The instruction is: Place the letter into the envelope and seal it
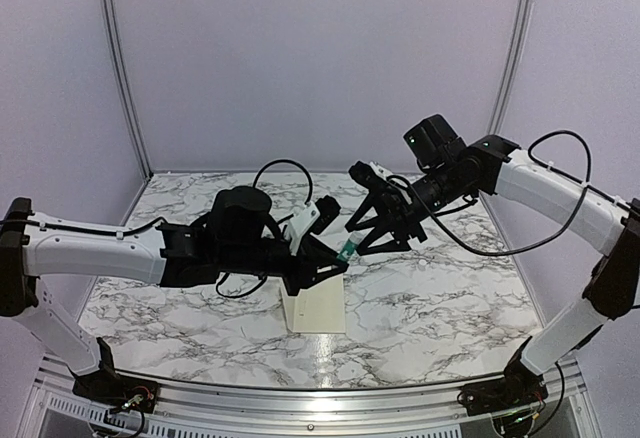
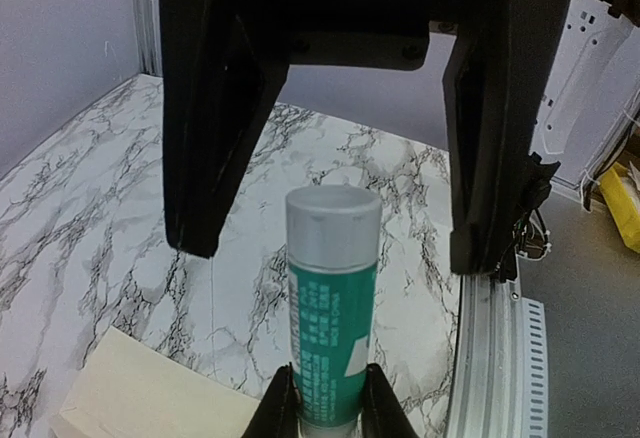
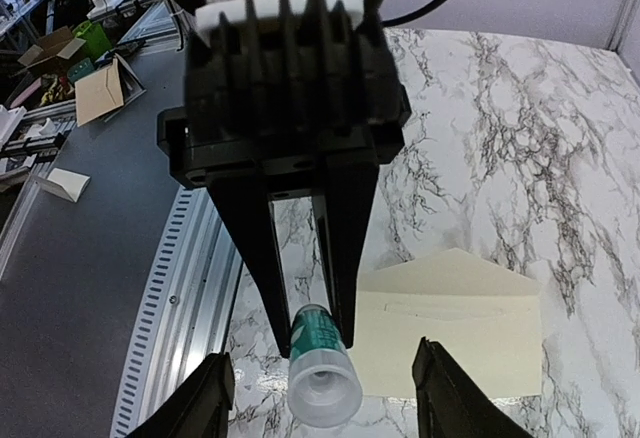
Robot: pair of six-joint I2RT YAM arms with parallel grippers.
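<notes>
Uncapping needs the left end effector (image 2: pixel 330 413), clamped on the glue tube (image 2: pixel 330 338) above the envelope (image 3: pixel 470 328), steady while the right end effector (image 3: pixel 322 398), fingers apart around the cap (image 2: pixel 333 213), closes squarely.

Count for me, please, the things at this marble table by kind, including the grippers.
envelope: 1
glue tube: 1
grippers: 2, the left gripper and the right gripper
Total: 4
</notes>
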